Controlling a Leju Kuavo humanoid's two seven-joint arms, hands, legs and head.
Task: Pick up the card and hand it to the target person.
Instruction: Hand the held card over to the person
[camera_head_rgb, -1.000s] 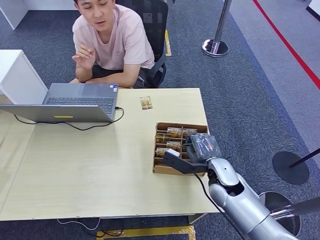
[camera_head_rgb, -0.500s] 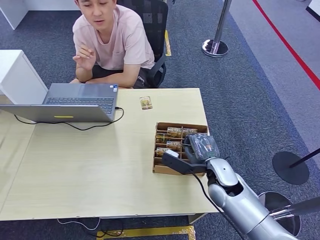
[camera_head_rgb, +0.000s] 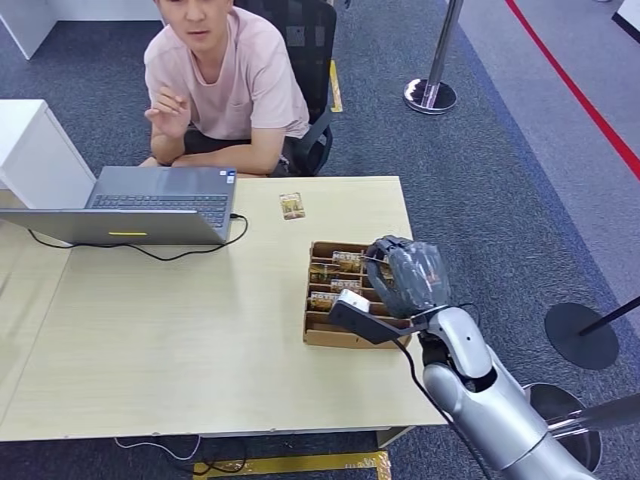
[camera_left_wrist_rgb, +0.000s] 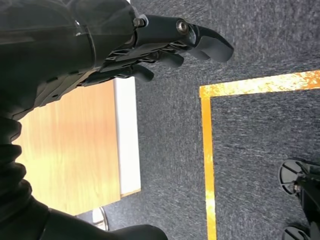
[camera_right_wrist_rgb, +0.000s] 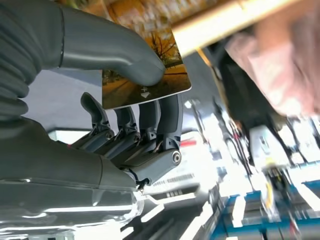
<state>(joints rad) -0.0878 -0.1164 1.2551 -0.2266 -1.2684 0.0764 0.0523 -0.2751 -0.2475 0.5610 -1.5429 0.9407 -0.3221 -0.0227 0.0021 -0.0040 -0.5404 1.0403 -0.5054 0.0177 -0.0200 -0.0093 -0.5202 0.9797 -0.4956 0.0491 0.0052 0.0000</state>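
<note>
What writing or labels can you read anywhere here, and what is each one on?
Nothing reads clearly.
Card held by the right hand: a landscape picture and a small mark, unreadable.
Cards in the cardboard box: white label strips, too small.
Loose card on the table: too small.
Laptop: blue sticker, illegible.

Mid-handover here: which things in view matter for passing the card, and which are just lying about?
For the job:
card, pinched in the right hand
card box
person

Lying about:
laptop
loose card on the table
left hand, holding nothing
</note>
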